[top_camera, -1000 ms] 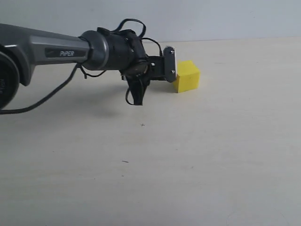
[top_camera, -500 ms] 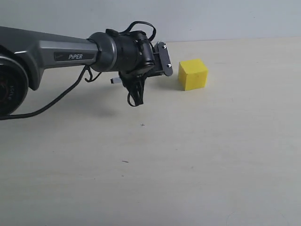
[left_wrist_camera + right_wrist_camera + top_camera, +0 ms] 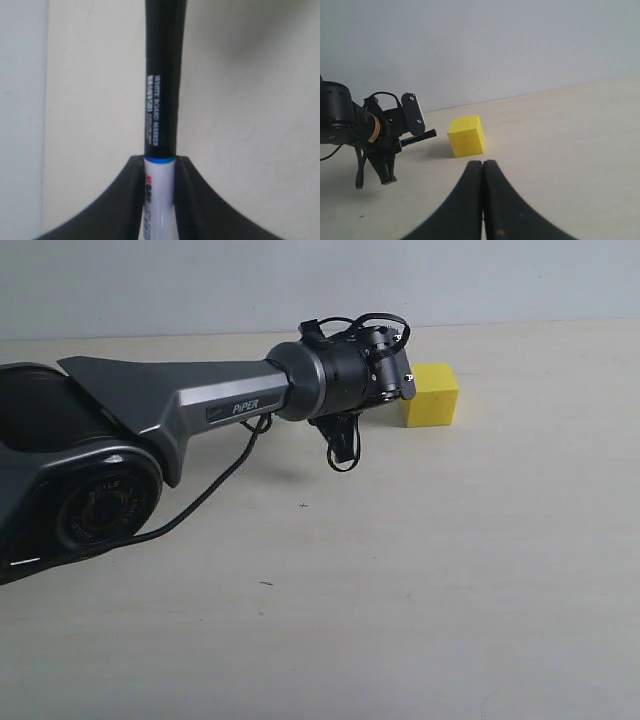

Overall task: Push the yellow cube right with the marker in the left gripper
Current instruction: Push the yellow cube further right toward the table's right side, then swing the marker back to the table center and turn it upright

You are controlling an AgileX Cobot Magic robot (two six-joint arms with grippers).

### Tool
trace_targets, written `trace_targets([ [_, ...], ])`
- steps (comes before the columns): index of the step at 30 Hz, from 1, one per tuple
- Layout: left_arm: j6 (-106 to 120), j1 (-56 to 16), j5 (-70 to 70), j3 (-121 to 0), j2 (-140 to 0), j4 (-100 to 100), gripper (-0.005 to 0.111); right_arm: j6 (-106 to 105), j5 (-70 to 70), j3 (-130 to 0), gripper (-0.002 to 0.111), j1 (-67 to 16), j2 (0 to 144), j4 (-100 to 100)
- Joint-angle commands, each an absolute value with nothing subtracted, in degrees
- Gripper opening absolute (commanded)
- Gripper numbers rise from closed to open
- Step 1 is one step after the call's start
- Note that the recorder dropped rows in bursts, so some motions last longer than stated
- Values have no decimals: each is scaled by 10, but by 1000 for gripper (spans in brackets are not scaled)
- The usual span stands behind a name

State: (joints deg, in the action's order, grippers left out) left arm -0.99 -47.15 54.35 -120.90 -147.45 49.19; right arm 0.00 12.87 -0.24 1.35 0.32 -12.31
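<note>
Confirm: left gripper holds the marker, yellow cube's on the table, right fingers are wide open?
One slip: the right wrist view shows the right gripper with fingers shut together, empty. The left gripper does hold the marker, and the yellow cube is on the table.

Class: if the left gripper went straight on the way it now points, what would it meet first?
Probably the bare table top, though the marker held in the left gripper aims at the yellow cube's side across a small gap. Depth is unclear, so it could just miss.
</note>
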Motion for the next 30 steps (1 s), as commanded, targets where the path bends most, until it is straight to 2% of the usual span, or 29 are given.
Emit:
trace_targets([
  [1, -19, -472, 568, -1215, -1469, 501, 0, 0, 125, 0, 0, 13, 2, -124],
  [7, 0, -473, 579, -1215, -1460, 445, 0, 0, 125, 0, 0, 13, 2, -124],
  [16, -18, -471, 676, -1207, -1427, 424, 0, 0, 125, 0, 0, 13, 2, -124],
  [22, -22, -471, 676, -1129, -1368, 380, 0, 0, 125, 0, 0, 13, 2, -124],
  [30, -51, -474, 644, -967, -1258, 349, 0, 0, 125, 0, 0, 13, 2, -124],
])
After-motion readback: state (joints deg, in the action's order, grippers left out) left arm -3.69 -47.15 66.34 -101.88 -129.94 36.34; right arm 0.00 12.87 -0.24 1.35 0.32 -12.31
